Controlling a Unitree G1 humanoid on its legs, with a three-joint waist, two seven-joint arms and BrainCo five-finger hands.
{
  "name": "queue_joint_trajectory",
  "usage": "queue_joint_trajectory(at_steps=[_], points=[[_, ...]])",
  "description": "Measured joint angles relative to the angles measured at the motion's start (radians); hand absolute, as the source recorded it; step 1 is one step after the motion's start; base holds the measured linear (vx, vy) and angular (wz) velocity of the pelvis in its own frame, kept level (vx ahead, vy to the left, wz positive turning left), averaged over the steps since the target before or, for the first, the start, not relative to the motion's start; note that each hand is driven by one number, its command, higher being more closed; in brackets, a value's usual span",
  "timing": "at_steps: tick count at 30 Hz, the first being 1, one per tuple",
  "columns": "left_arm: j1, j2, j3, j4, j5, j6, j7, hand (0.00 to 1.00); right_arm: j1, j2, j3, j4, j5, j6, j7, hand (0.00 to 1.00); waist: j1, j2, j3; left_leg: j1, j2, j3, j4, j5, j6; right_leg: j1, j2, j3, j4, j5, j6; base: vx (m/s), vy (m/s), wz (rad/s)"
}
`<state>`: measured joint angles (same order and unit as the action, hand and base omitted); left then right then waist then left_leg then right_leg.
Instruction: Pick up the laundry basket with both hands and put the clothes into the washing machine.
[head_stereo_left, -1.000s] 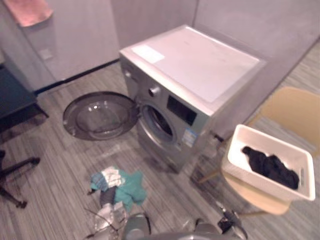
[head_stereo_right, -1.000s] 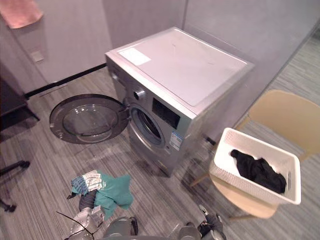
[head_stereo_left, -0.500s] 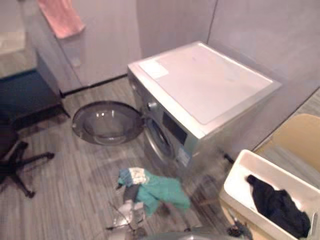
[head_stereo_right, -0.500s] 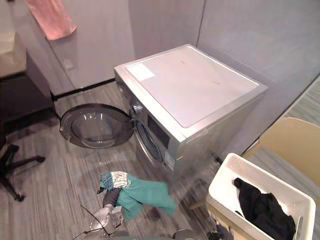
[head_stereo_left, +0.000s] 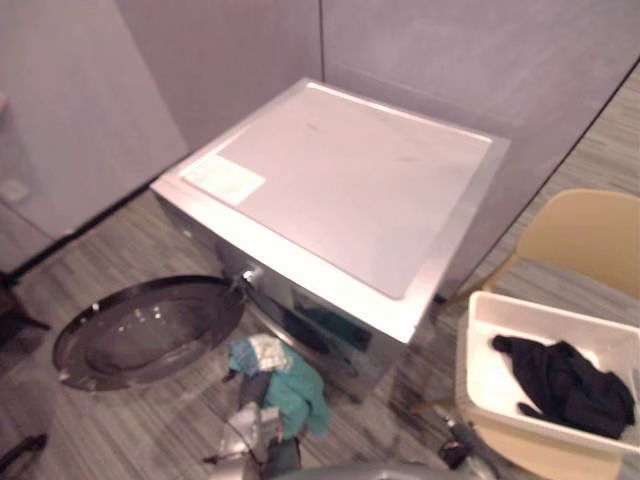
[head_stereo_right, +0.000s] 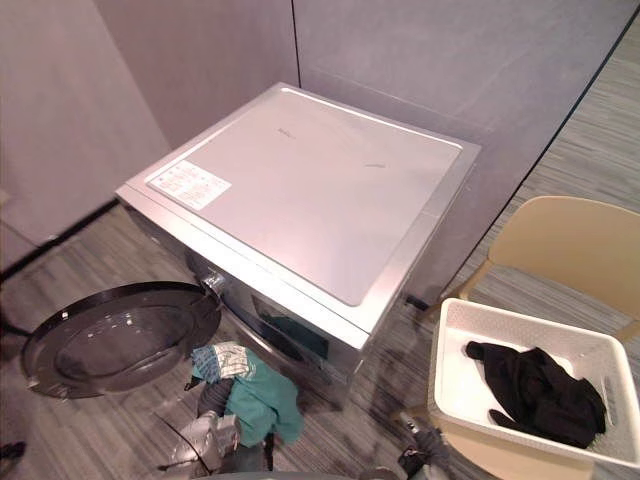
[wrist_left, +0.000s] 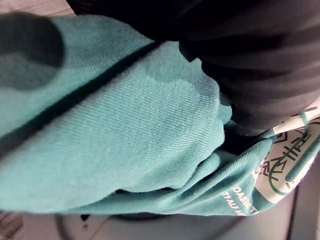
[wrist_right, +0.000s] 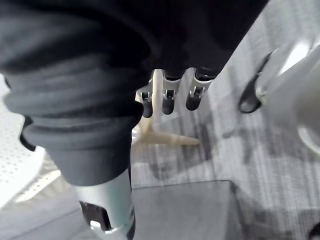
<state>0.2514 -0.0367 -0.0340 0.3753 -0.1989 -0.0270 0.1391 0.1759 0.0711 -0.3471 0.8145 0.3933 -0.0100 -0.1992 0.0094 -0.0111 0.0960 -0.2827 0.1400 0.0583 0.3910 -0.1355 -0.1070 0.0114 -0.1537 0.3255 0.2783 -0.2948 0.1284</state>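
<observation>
Standing open: door (head_stereo_right: 115, 340), low beside washing machine (head_stereo_right: 300, 190).
Left hand (head_stereo_right: 205, 440): under teal garment (head_stereo_right: 255, 400); grip cannot be told.
Right hand (wrist_right: 168, 100): fingers loose, empty.
Right edge: basket (head_stereo_right: 445, 352) on chair (head_stereo_right: 570, 245).

The teal garment (wrist_left: 115, 130) hides most of the left robot hand (wrist_left: 260, 65), and the laundry basket (head_stereo_left: 468, 360) is cropped.

The left hand (head_stereo_left: 252, 428) is held low, well to the left of the right hand (wrist_right: 169, 102). On the right hand, dark-tipped fingers (wrist_right: 196, 97) are seen loosely extended and empty past the ribbed wrist cover (wrist_right: 75, 115), with the thumb (wrist_right: 111, 205) set apart.
</observation>
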Motion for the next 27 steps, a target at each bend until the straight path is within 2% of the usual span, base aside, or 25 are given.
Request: queue_joint_trajectory(at_steps=[2,5,6,7,10,12,13,14,15,16,17,18,19,20,21,22,23,24,25,27], points=[[-0.01,0.002,-0.001,0.02,0.013,0.0,0.0,1.0,0.004,-0.002,-0.022,0.032,-0.004,-0.001,0.006,0.0,-0.004,-0.015,-0.007,-0.002,0.002,0.025,0.069,-0.05,0.019,0.003,-0.007,0.036,-0.01,0.045,0.015,0.19,0.277,-0.59],[-0.035,0.024,-0.006,0.052,0.016,-0.006,0.003,1.0,-0.02,-0.009,-0.075,0.095,-0.002,-0.003,0.007,0.0,-0.031,-0.007,-0.008,-0.02,0.016,0.056,0.1,-0.093,0.031,-0.01,0.002,0.097,-0.041,0.124,0.039,0.12,0.241,-0.42],[-0.062,0.031,-0.017,0.086,0.019,-0.006,0.004,1.0,-0.029,-0.017,-0.095,0.122,0.003,-0.004,0.006,0.0,-0.043,-0.001,-0.011,-0.036,0.018,0.061,0.105,-0.103,0.038,-0.021,0.0,0.111,-0.057,0.154,0.055,0.01,0.178,-0.4],[-0.089,0.051,-0.016,0.138,0.018,-0.008,0.009,1.0,-0.038,-0.021,-0.111,0.147,0.014,-0.003,0.005,0.0,-0.045,0.002,-0.01,-0.045,0.018,0.078,0.1,-0.103,0.039,-0.046,-0.008,0.121,-0.06,0.181,0.089,0.01,0.151,-0.41],[-0.127,0.079,-0.024,0.175,0.018,-0.007,0.018,1.0,-0.046,-0.03,-0.124,0.154,0.048,-0.003,0.006,0.0,-0.051,0.01,-0.009,-0.058,0.023,0.125,0.113,-0.117,0.06,-0.092,-0.016,0.15,-0.074,0.24,0.131,0.0,0.123,-0.58],[-0.137,0.093,-0.024,0.175,0.018,-0.008,0.019,1.0,-0.065,-0.045,-0.124,0.154,0.048,-0.003,0.006,0.0,-0.045,0.027,-0.006,-0.081,0.055,0.169,0.152,-0.149,0.073,-0.129,-0.001,0.187,-0.077,0.281,0.132,-0.05,0.114,-0.89],[-0.134,0.101,-0.024,0.175,0.018,-0.008,0.022,1.0,-0.094,-0.054,-0.117,0.152,0.049,-0.003,0.006,0.0,-0.042,0.039,-0.006,-0.091,0.09,0.216,0.189,-0.184,0.081,-0.165,0.015,0.225,-0.079,0.316,0.134,-0.09,0.091,-1.08],[-0.132,0.102,-0.024,0.175,0.018,-0.008,0.022,1.0,-0.102,-0.055,-0.108,0.149,0.049,-0.004,0.006,0.0,-0.042,0.039,-0.007,-0.089,0.1,0.239,0.196,-0.194,0.082,-0.177,0.017,0.231,-0.082,0.333,0.134,-0.09,0.08,-1.27],[-0.133,0.117,-0.024,0.175,0.018,-0.007,0.023,1.0,-0.107,-0.055,-0.093,0.132,0.049,-0.004,0.007,0.0,-0.043,0.042,-0.008,-0.084,0.114,0.275,0.199,-0.212,0.083,-0.198,0.02,0.222,-0.091,0.372,0.133,-0.08,0.087,-1.02],[-0.132,0.12,-0.023,0.174,0.018,-0.008,0.023,1.0,-0.109,-0.055,-0.067,0.117,0.05,-0.004,0.007,0.0,-0.042,0.041,-0.009,-0.076,0.125,0.31,0.189,-0.218,0.082,-0.227,0.023,0.165,-0.084,0.401,0.125,-0.05,0.062,-0.92],[-0.126,0.125,-0.022,0.173,0.018,-0.008,0.023,1.0,-0.112,-0.053,-0.052,0.109,0.05,-0.004,0.007,0.0,-0.041,0.041,-0.008,-0.069,0.127,0.329,0.178,-0.217,0.081,-0.247,0.021,0.112,-0.064,0.397,0.128,-0.04,0.076,-0.85],[-0.117,0.138,-0.016,0.17,0.018,-0.007,0.023,1.0,-0.111,-0.052,-0.031,0.1,0.05,-0.004,0.008,0.0,-0.043,0.031,-0.009,-0.048,0.124,0.363,0.154,-0.213,0.08,-0.286,0.014,-0.021,-0.015,0.371,0.102,-0.01,0.032,-0.58],[-0.114,0.142,-0.014,0.17,0.018,-0.006,0.023,1.0,-0.109,-0.052,-0.031,0.099,0.049,-0.004,0.008,0.0,-0.045,0.027,-0.008,-0.033,0.12,0.372,0.143,-0.209,0.084,-0.287,0.015,-0.082,0.003,0.342,0.091,0.0,0.027,-0.48],[-0.104,0.143,-0.015,0.17,0.018,-0.005,0.023,1.0,-0.099,-0.054,-0.031,0.093,0.048,-0.004,0.008,0.0,-0.048,0.023,-0.008,-0.005,0.109,0.379,0.117,-0.197,0.094,-0.275,0.044,-0.146,0.031,0.269,0.095,0.03,-0.012,-0.17],[-0.103,0.139,-0.015,0.17,0.018,-0.004,0.022,1.0,-0.084,-0.052,-0.031,0.079,0.049,-0.005,0.01,0.0,-0.048,0.018,-0.006,0.027,0.094,0.382,0.072,-0.176,0.097,-0.269,0.107,-0.125,0.054,0.186,0.097,0.06,-0.057,-0.02],[-0.106,0.134,-0.015,0.17,0.018,-0.004,0.019,1.0,-0.077,-0.051,-0.031,0.068,0.05,-0.005,0.01,0.0,-0.049,0.019,-0.001,0.052,0.088,0.382,0.037,-0.156,0.095,-0.269,0.165,-0.098,0.054,0.15,0.076,0.1,-0.093,0.15],[-0.118,0.13,-0.014,0.181,0.018,-0.003,0.016,1.0,-0.075,-0.051,-0.026,0.059,0.056,-0.013,0.01,0.0,-0.049,0.011,0.01,0.096,0.073,0.384,-0.01,-0.132,0.09,-0.269,0.225,-0.095,0.019,0.146,0.028,0.1,-0.095,0.29],[-0.113,0.129,-0.014,0.186,0.019,-0.003,0.016,1.0,-0.07,-0.05,-0.023,0.057,0.069,-0.019,0.011,0.0,-0.05,0.007,0.011,0.112,0.056,0.382,-0.026,-0.121,0.09,-0.266,0.237,-0.091,-0.023,0.174,-0.014,0.14,-0.11,0.51],[-0.121,0.11,-0.007,0.207,0.021,-0.001,0.017,1.0,-0.053,-0.06,-0.024,0.041,0.086,-0.03,0.011,0.0,-0.053,0.022,0.01,0.13,0.048,0.347,-0.031,-0.118,0.086,-0.223,0.237,-0.116,-0.037,0.203,-0.103,0.14,-0.09,0.43],[-0.118,0.076,0.002,0.207,0.036,0.002,0.017,1.0,-0.054,-0.07,-0.035,0.008,0.111,-0.042,0.018,0.0,-0.049,0.051,0.017,0.147,0.05,0.304,-0.045,-0.105,0.066,-0.193,0.24,-0.138,-0.044,0.205,-0.104,0.17,-0.112,0.36]])
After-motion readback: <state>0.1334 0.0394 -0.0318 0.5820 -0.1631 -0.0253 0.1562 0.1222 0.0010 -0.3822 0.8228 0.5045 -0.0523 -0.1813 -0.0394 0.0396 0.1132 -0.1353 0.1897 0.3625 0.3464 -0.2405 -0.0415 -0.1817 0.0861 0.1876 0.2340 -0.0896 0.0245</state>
